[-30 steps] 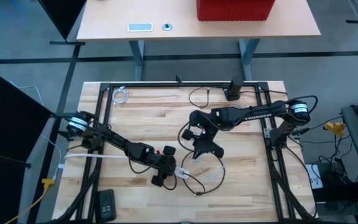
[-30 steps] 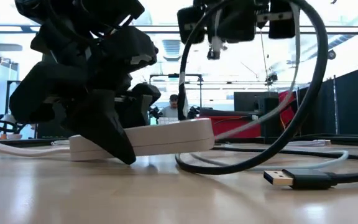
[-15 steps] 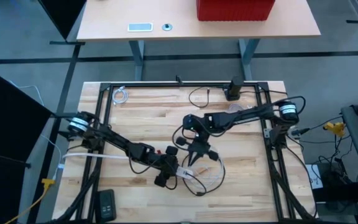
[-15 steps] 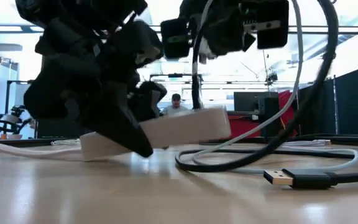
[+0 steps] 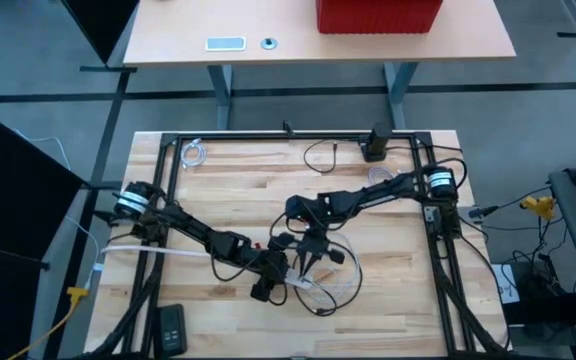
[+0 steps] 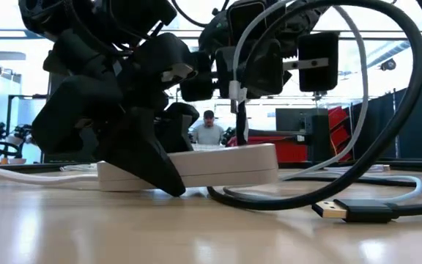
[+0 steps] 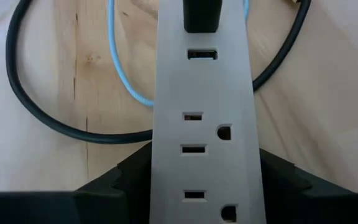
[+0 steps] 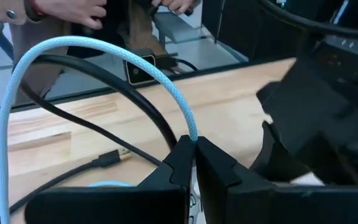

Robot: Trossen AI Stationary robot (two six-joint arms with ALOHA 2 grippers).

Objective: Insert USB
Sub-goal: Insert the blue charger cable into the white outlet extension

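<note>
I can't read any text, label or number here. Nothing on my screens is legible.

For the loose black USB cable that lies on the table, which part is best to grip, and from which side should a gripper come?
Best grip the black USB cable's moulded plug body, just behind the metal tip, coming from above. It lies flat and free on the table, and the body looks stiffer than the cord.

red box (image 5: 378, 15) up on the far desk (image 5: 168, 45), small white device (image 5: 225, 43) and a round thing (image 5: 269, 43) beside it, black remote-looking gadget (image 5: 171, 327) near my table's front-left edge, person (image 6: 209, 130) seated way back in the room behind my table
</note>
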